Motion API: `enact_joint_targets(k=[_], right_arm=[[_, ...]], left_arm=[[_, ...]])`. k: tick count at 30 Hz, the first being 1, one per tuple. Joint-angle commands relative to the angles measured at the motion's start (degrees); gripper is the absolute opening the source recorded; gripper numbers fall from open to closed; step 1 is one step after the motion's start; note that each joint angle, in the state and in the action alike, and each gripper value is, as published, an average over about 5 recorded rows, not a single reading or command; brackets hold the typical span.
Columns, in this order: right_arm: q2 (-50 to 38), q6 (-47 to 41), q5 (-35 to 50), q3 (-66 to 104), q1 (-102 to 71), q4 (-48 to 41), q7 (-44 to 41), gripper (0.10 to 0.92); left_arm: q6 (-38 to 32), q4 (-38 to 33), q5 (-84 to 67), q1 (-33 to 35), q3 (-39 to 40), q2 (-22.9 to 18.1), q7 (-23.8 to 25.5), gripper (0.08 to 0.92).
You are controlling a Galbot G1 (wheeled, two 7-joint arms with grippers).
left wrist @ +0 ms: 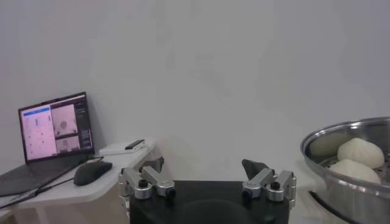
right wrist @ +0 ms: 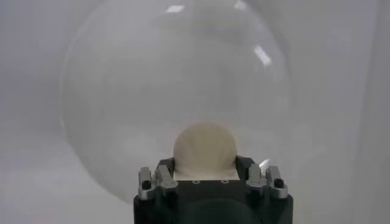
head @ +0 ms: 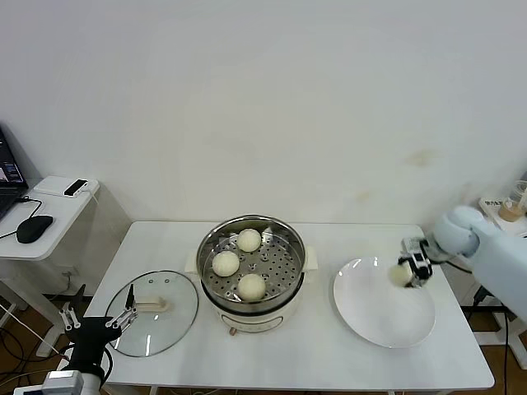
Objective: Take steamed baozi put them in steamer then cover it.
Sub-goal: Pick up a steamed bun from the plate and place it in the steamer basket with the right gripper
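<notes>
four steamed baozi in all: three (head: pixel 249 240) (head: pixel 226 263) (head: pixel 252 286) sitting on the perforated tray of the one steamer (head: pixel 290 247) at centre of the head frame, the fourth baozi (head: pixel 399 275) pinched in the right gripper (head: pixel 411 270) at right, over the upper edge of the single white plate (head: pixel 384 317). in the right wrist picture, same bun (right wrist: pixel 205 150) clamped between the fingers (right wrist: pixel 163 176), plate behind it. one cover (head: pixel 177 317) lying flat on the white table (head: pixel 329 362) at lower left, cream handle up, just beside the steamer. left gripper (head: pixel 127 314) parked at the lower left corner, jaws spread wide, holding nothing, tips well above the cover. one laptop (left wrist: pixel 56 125) and one mouse (left wrist: pixel 92 172) on a side table at far left.
</notes>
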Motion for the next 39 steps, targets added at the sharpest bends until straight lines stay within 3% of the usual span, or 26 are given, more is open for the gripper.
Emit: enact_joint_targets(k=[1,8,18,30,39], right_arm=[[7.41,-4.21,12.73,-16.33,26.04,3.62,1.31,0.619],[15.53,-9.48,22.23,-23.35,34.75,4.72,4.91,0.626],[24.12,-18.25,34.03,-26.2,32.01,4.47,12.51,0.628],[29.71,-25.93,35.86,-28.49,25.04,-0.02,19.36,0.628],[31.6,-26.21,33.74,-28.65,22.45,-3.15,19.9,0.628]], left_arm=[[0.11,-0.09,0.14,-0.09,0.14,-0.07,0.05,0.823],[0.12,-0.04,0.21,0.09,-0.32,-0.11,0.05,0.823],[0.3,0.41,0.44,-0.48,-0.48,-0.13,0.04,0.823],[0.31,1.05,0.32,-1.4,-0.51,-0.05,0.09,0.823],[0.21,1.68,0.09,-1.86,-0.79,0.06,0.04,0.823]])
